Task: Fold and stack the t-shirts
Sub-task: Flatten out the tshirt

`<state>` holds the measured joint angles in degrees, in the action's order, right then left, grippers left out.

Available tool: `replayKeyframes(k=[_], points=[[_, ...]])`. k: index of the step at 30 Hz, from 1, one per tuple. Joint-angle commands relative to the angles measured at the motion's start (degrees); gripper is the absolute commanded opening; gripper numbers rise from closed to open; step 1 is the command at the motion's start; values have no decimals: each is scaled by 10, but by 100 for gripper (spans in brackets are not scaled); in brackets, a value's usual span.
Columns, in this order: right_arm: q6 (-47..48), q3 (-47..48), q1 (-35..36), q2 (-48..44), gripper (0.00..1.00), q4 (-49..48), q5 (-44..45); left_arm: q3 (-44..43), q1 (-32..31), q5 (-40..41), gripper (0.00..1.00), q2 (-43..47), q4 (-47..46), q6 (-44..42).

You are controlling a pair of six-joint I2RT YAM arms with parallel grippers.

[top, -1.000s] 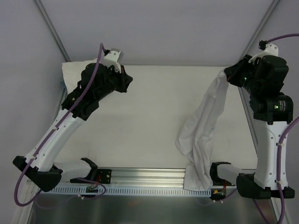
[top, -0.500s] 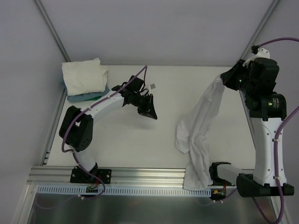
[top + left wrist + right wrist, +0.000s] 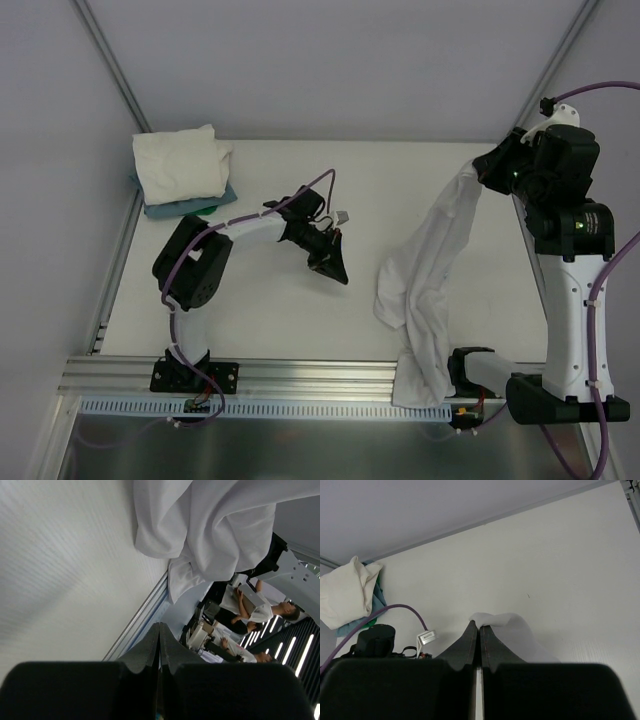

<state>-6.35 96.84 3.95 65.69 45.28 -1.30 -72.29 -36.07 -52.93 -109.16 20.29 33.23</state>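
A white t-shirt point(image 3: 430, 270) hangs in a long drape from my right gripper point(image 3: 478, 168), which is shut on its top edge point(image 3: 492, 620) high over the table's right side. Its lower end trails over the front rail. It also shows in the left wrist view point(image 3: 210, 525). My left gripper point(image 3: 335, 272) is shut and empty, low over the middle of the table, pointing toward the hanging t-shirt. A folded white t-shirt point(image 3: 180, 165) lies at the back left corner; it also shows in the right wrist view point(image 3: 345, 592).
A teal-blue flat item point(image 3: 190, 207) lies under the folded t-shirt. The white table point(image 3: 281, 190) ends in an aluminium rail point(image 3: 300, 378) at the front. Grey walls stand close on the left, back and right.
My left arm has swung from the back left corner down to the table's middle, uncovering the folded t-shirt. The right gripper with the hanging t-shirt has barely moved.
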Motion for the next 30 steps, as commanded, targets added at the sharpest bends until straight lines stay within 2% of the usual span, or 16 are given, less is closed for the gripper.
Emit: replayKeyframes(k=[1, 7, 8, 10, 14, 19, 30], points=[[0, 14, -2, 0, 0, -25, 9, -22, -27, -36, 0, -39, -42, 24], [6, 20, -2, 1, 0, -18, 9, -79, -59, -3, 0, -102, -28, 15], [6, 20, -2, 1, 0, -14, 9, -88, -63, 6, 5, -108, -23, 10], [9, 22, -2, 0, 0, -12, 9, -94, -71, 29, 28, -111, -15, -1], [13, 25, -3, -1, 0, -8, 9, -94, -80, 52, 60, -109, -10, -12], [13, 30, -3, 1, 0, -5, 9, -91, -89, 62, 64, -113, -11, -17], [11, 39, -3, -1, 0, 3, 9, -134, -148, 84, 61, -170, -1, -19]])
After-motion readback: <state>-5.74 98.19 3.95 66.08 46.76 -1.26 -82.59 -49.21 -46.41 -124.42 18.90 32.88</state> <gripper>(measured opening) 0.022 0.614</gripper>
